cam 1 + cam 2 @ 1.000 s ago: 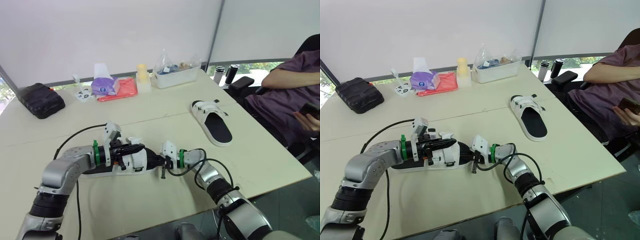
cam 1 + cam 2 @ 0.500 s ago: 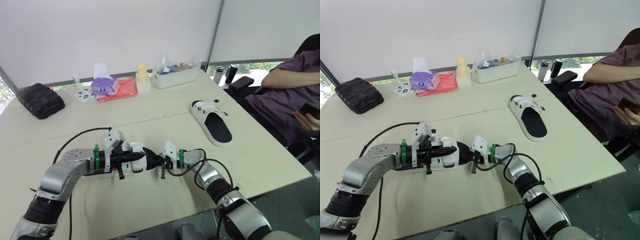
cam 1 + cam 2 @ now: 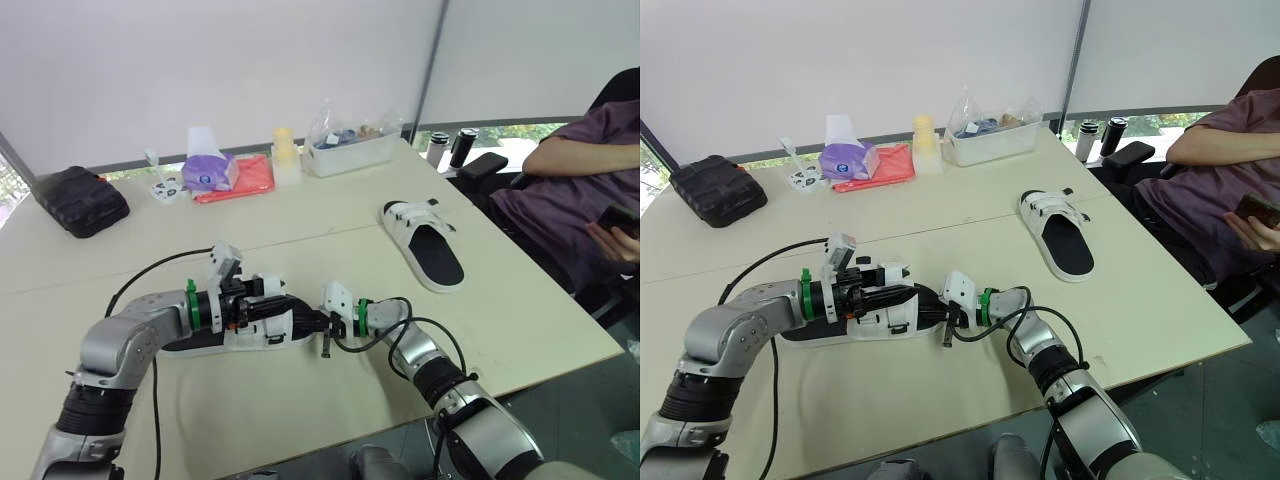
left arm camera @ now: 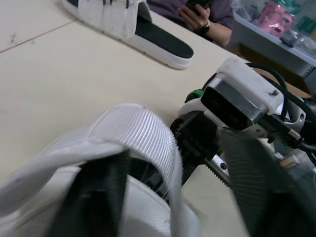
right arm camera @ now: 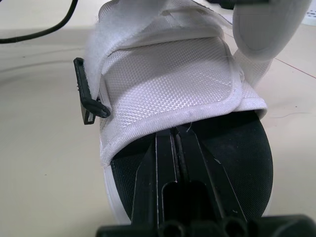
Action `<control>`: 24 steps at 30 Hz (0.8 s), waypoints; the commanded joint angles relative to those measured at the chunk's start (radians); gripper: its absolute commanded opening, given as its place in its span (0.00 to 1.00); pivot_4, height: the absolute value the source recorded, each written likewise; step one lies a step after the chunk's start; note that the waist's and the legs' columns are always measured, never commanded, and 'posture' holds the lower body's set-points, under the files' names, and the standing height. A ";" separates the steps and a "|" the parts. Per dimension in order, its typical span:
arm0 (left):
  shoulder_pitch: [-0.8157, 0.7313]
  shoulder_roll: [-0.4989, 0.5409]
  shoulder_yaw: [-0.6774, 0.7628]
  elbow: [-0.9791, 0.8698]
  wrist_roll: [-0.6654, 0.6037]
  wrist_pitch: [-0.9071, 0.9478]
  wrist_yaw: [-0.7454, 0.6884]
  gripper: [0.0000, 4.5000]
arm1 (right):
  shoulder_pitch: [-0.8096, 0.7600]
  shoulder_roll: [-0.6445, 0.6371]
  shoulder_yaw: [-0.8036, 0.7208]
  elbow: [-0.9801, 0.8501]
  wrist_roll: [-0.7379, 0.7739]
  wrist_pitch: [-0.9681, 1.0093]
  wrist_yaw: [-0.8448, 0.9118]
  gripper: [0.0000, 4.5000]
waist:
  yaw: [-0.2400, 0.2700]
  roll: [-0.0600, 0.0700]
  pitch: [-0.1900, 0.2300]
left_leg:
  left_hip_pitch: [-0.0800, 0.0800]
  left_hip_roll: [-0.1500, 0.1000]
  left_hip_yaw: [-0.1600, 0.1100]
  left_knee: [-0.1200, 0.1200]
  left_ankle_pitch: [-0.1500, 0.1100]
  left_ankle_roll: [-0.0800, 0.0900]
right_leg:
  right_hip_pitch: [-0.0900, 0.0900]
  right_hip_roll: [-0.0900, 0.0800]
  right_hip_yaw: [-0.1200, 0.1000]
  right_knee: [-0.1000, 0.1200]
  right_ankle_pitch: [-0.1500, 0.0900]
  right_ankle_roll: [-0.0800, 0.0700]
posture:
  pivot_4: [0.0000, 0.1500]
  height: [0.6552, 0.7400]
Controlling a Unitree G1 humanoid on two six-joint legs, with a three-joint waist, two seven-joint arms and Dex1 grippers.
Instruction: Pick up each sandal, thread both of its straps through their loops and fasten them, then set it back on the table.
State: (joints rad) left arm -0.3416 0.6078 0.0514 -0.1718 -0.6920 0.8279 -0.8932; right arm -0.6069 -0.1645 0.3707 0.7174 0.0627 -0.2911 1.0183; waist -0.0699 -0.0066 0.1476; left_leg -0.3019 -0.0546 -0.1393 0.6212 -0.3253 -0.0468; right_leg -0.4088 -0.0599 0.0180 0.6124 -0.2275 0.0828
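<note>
Surroundings: black zipped pouch (image 3: pixel 80 200) at the far left of the tabletop (image 3: pixel 300 410). Along the far edge stand a purple tissue pack (image 3: pixel 210 172) with a tissue sticking up, a red packet (image 3: pixel 247 178) touching it, and a yellow-capped bottle (image 3: pixel 286 155). A silver tumbler (image 3: pixel 437 150) and a black tumbler (image 3: pixel 463 146) stand side by side at the far right corner.
Person: seated beyond the right edge, in a purple sleeve (image 3: pixel 585 190), with a phone (image 3: pixel 618 218) in hand.
In the way: a black cable (image 3: pixel 150 275) loops over the tabletop from the left arm, behind the near sandal.
Container: a white plastic bin (image 3: pixel 356 150) sits between the bottle and the tumblers. It holds small mixed items too small to name, and a clear bag bulges above its rim.
Near sandal (image 3: pixel 845 332): white with a black footbed, resting on the tabletop between the two pincers.
Far sandal (image 3: pixel 425 242): lies flat, well apart to the right.
Left pincer (image 3: pixel 902 296): released, fingers spread, one tucked beneath the white strap (image 4: pixel 143 133), the other outside it.
Right pincer (image 5: pixel 175 131): clenched on nothing, lying along the footbed, tips under the edge of the mesh upper (image 5: pixel 168 79).
Loop: a black plastic loop (image 5: pixel 88 106) hangs at the side of the upper.
</note>
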 commanded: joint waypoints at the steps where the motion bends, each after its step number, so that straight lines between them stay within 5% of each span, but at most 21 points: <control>1: 0.037 0.047 0.054 -0.058 -0.041 0.021 -0.020 0.84 | 0.065 -0.023 0.050 0.156 -0.107 0.079 -0.027 0.00 | -0.001 0.000 0.000 | 0.000 0.000 0.000 0.000 0.000 0.000 | 0.000 0.000 0.000 0.000 0.000 0.000 | 1.00 1.00; 8: 0.096 0.058 0.038 -0.139 -0.070 0.044 -0.013 0.79 | 0.060 -0.020 0.050 0.165 -0.108 0.077 -0.029 0.00 | 0.001 0.000 0.000 | 0.000 0.000 0.000 0.000 0.000 0.000 | 0.000 0.000 0.000 0.000 0.000 0.000 | 1.00 1.00; 10: 0.091 0.047 0.023 -0.142 -0.057 0.036 0.000 0.65 | 0.059 -0.018 0.051 0.164 -0.108 0.077 -0.029 0.00 | 0.000 0.000 0.000 | 0.000 0.000 0.000 0.000 0.000 0.000 | 0.000 0.000 0.000 0.000 0.000 0.000 | 1.00 1.00; 16: 0.097 0.073 -0.021 -0.140 -0.006 -0.001 -0.022 0.02 | 0.060 -0.021 0.050 0.164 -0.108 0.076 -0.029 0.00 | 0.000 0.000 0.000 | 0.000 0.000 0.000 0.000 0.000 0.000 | 0.000 0.000 0.000 0.000 0.000 0.000 | 1.00 1.00; 24: 0.120 0.111 -0.110 -0.125 0.142 -0.176 -0.078 0.02 | 0.064 -0.026 0.052 0.163 -0.111 0.076 -0.028 0.00 | 0.001 0.000 0.000 | 0.000 0.000 0.000 0.000 0.000 0.000 | 0.000 0.000 0.000 0.000 0.000 -0.001 | 1.00 1.00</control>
State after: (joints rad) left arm -0.2312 0.7066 -0.0318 -0.2869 -0.5884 0.6941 -0.9523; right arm -0.6069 -0.1643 0.3705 0.7181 0.0627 -0.2911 1.0178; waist -0.0692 -0.0063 0.1478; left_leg -0.3020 -0.0545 -0.1390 0.6209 -0.3254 -0.0470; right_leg -0.4090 -0.0602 0.0185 0.6123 -0.2279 0.0821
